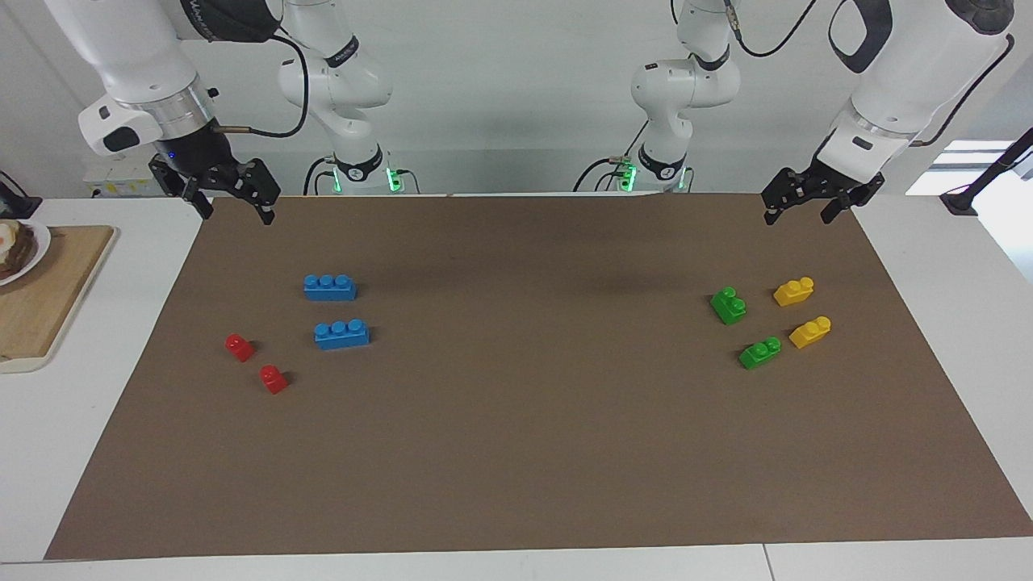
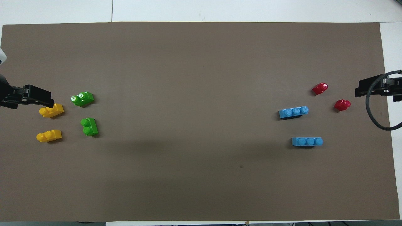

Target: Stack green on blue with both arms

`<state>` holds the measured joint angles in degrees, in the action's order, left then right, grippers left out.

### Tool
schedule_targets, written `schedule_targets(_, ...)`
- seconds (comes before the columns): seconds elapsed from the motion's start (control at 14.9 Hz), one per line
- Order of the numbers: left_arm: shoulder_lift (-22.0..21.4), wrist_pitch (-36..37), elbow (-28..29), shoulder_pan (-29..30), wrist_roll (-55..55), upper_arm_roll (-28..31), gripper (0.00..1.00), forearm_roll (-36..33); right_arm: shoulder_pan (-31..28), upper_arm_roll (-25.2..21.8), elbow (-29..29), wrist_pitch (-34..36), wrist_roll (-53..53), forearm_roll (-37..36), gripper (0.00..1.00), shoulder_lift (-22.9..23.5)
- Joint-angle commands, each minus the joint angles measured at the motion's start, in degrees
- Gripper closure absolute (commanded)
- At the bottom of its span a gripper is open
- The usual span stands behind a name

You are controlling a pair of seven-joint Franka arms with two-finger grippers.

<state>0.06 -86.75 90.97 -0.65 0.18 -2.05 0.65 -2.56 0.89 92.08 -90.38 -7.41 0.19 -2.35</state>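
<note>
A white desk (image 1: 121, 452) carries a wide brown mat (image 1: 524, 420) that covers most of it. The two white arms hang raised over the middle of the mat's two short ends, both waiting. The right tool (image 1: 238, 208) is up near the middle of the mat's edge at its own end, fingers apart and holding nothing; the left tool (image 1: 801, 211) hangs near the middle of the opposite edge, likewise spread and empty.

Off the mat at the right arm's end lies a wooden board (image 1: 48, 298) with a plate (image 1: 36, 242) on it.

Then the bricks, all flat on the mat. Two blue bricks (image 1: 330, 287) (image 1: 342, 334) lie toward the right arm's end, one nearer the robots than the other, apart from each other. Two green bricks (image 1: 729, 306) (image 1: 760, 353) sit toward the left arm's end — separate, nothing stacked on them. Just beside the greens, closer to that end of the desk, are two yellow bricks (image 1: 794, 291) (image 1: 810, 332). Smallest are two red bricks (image 1: 240, 347) (image 1: 273, 378), near the blues, farther from the robots.
</note>
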Motion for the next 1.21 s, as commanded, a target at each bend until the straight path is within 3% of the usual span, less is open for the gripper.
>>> schedule_targets(0.0, 0.91, 0.09, -1.59, -1.02, 0.61, 0.82, 0.00, -1.18, -0.42, 0.52, 0.73, -1.56, 1.26, -1.69, 0.00, -0.11)
schedule_targets(0.6, 0.03, -0.17, 0.43, -1.02, 0.70, 0.82, 0.00, -1.18, -0.42, 0.52, 1.51, -1.82, 0.20, -1.69, 0.00, -0.37)
schedule_targets(1.14, -0.06, -0.78, 0.52, -1.02, -2.20, 0.99, 0.00, -1.70, -1.13, 0.52, 6.17, -7.18, -11.90, -0.81, 0.00, -0.55)
